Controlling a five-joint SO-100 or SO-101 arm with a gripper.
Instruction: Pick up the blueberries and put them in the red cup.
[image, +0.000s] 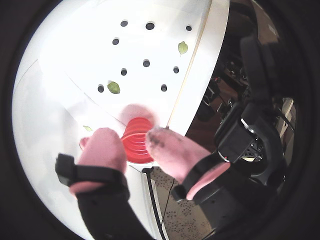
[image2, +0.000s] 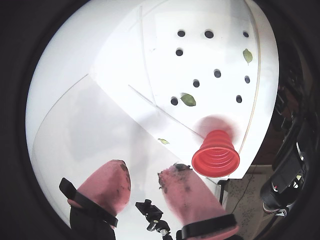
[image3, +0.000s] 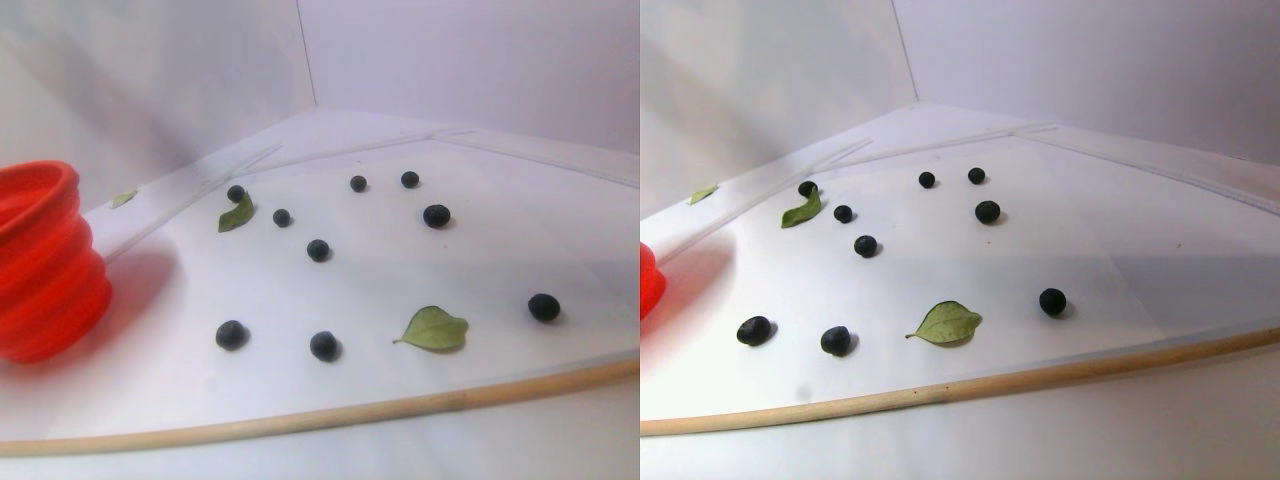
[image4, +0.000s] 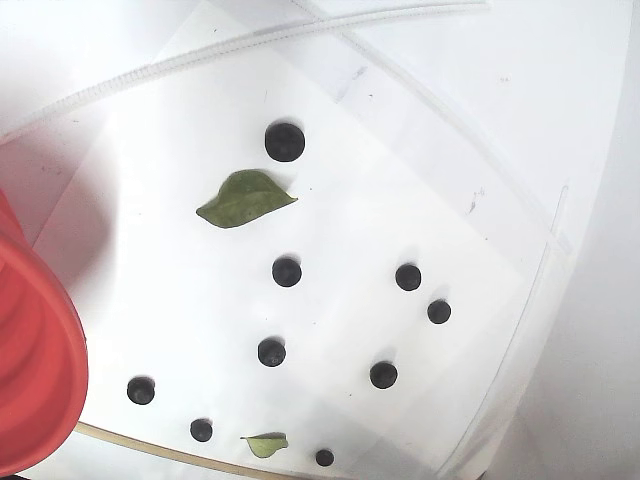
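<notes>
Pink-padded and smudged dark at the tips, the gripper (image2: 150, 175) hung above the white board (image2: 220, 55) with its two fingers (image2: 107, 182) spread apart and nothing between them. Taking the red cup (image2: 216, 155) as the landmark: in one wrist view it stood at the near edge of the board, just past the right-hand finger; in the other wrist view the cup (image: 137, 141) showed in the gap between the two pads, below them, and I could not tell whether they touched it.

All nine blueberries (image2: 196, 83) lay scattered on the board beyond the cup, none inside it that I could see. In the fixed view the closest berry (image4: 141, 390) sat just to the right of the cup's rim (image4: 50, 350). One green leaf (image2: 188, 99) lay between the cup and the berries, touching one berry (image2: 174, 101) or nearly so; a second leaf (image2: 247, 55) lay farther off, near the board's wooden edge (image3: 300, 418). A small third leaf (image2: 163, 141) lay at the edge of the board, left of the cup.
</notes>
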